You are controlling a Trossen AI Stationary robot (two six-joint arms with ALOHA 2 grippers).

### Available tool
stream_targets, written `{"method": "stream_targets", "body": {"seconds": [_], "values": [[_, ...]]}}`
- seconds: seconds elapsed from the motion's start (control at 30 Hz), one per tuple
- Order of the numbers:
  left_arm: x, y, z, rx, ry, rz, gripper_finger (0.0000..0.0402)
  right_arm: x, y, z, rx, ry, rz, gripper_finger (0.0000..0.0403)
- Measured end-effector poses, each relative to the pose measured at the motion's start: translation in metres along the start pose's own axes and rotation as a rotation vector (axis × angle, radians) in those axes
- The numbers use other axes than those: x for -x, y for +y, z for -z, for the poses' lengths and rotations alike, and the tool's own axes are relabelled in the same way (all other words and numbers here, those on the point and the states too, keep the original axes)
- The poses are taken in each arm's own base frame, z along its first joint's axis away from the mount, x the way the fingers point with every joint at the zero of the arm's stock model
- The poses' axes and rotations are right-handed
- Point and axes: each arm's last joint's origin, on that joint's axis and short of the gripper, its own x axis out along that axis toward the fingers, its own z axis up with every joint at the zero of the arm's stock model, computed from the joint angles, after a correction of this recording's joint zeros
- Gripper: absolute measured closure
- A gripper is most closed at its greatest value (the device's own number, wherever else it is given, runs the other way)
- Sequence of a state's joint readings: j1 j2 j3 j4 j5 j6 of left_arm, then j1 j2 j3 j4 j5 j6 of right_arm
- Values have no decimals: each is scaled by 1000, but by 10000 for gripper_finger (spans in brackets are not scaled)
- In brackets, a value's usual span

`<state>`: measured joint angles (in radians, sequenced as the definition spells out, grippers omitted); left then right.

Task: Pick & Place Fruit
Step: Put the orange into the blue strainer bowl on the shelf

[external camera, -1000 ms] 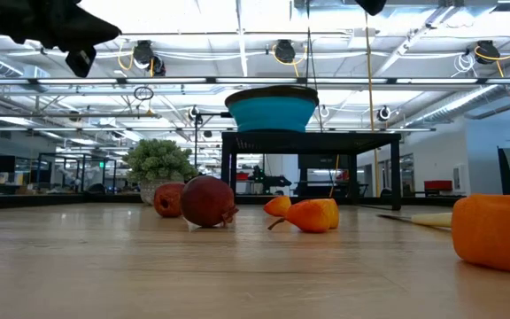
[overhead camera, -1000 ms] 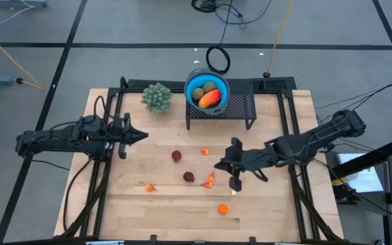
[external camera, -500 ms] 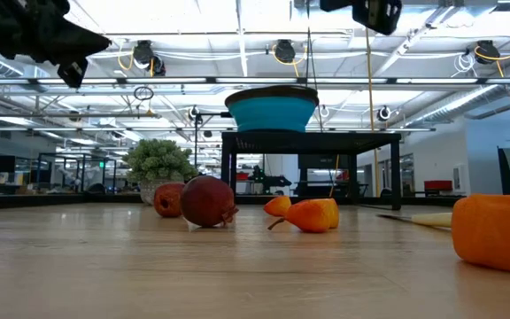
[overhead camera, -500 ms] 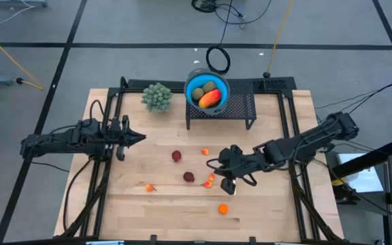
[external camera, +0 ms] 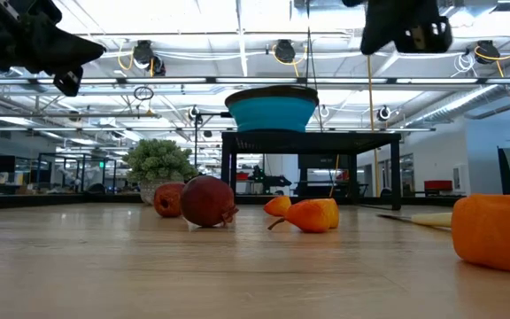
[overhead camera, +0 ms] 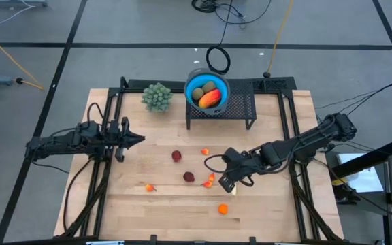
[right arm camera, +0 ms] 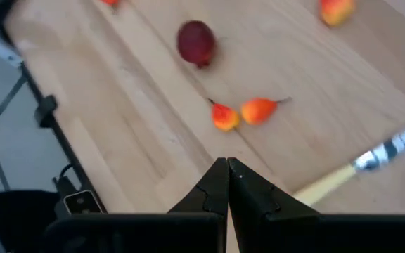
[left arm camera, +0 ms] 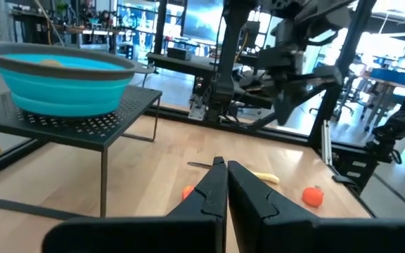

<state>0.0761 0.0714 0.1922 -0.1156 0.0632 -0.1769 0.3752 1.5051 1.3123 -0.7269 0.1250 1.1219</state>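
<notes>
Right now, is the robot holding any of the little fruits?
No. Both tools are shut with nothing in them. The right tool hangs above the table near two small orange fruits; the left tool waits over the table's left side.

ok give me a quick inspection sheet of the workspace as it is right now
surface: wooden table, bare boards between items
job's things: blue bowl on a black stand holds fruit; two dark red fruits and small orange fruits loose on the boards
clutter: green ball plant; knife lying flat
grippers: left gripper shut, empty, above the left side; right gripper shut, empty, over the orange pair
cables: black coil and yellow cord on the floor
surroundings: open workshop behind
</notes>
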Motion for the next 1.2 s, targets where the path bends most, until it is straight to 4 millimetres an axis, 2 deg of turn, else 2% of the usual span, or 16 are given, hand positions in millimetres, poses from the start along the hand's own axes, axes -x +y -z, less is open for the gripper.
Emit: {"method": "stream_targets", "body": {"seconds": [0.13,0.4,0.6,0.83,0.97,1.2], "values": [[0,0,1,-22,4,13,398,-2,-2,3,-90,21,33,403],[0,0,1,-18,7,14,388,-24,-8,10,-244,174,138,403],[0,0,1,-17,5,14,400,-32,-11,12,-223,224,169,403],[0,0,0,-7,2,15,383,-32,-13,7,-242,210,174,398],[0,0,0,-7,3,15,383,-32,-14,7,-268,210,175,370],[0,0,2,-35,18,13,382,-32,-14,6,-337,203,182,281]]}}
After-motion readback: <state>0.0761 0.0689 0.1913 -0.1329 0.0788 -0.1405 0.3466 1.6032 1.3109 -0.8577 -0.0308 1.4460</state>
